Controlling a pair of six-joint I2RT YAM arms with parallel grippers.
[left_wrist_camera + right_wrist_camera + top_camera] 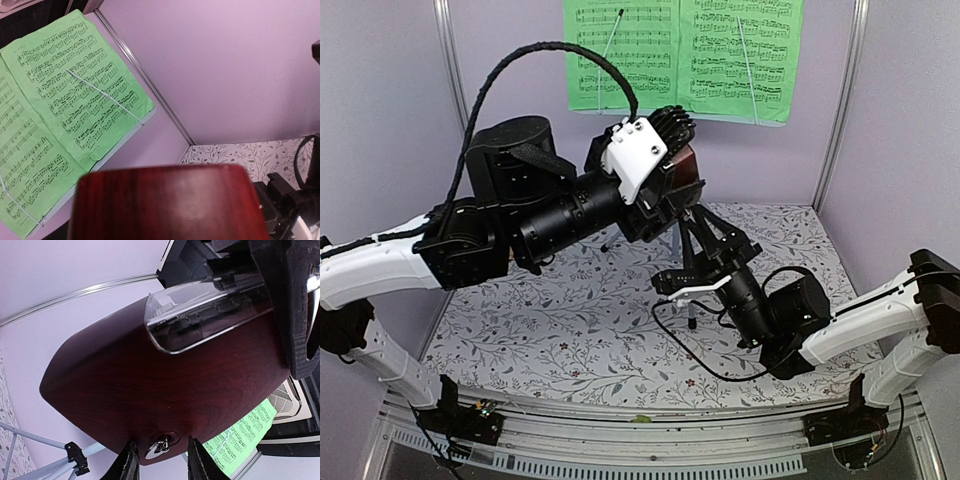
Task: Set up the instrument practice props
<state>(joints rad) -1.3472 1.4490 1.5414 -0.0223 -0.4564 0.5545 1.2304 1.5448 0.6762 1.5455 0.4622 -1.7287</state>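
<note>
Above the floral-patterned table (560, 330), your left gripper (667, 168) is clamped on the dark reddish-brown metronome (690, 168), holding it in the air just below the green sheet-music booklet (682, 55) at 12 o'clock. From 5 o'clock, your right gripper (162, 464) reaches its underside, fingers (128, 465) apart, flanking the small silver winding key (160, 445) without touching.

Dark reddish-brown metronome (150, 375) filling the view, clear window (210, 310) on its upper face, silver winding key (160, 444) untouched between the right pincer (162, 452) tips, green sheet music (240, 437) to the right, pale tripod legs (30, 433) to the left
</note>
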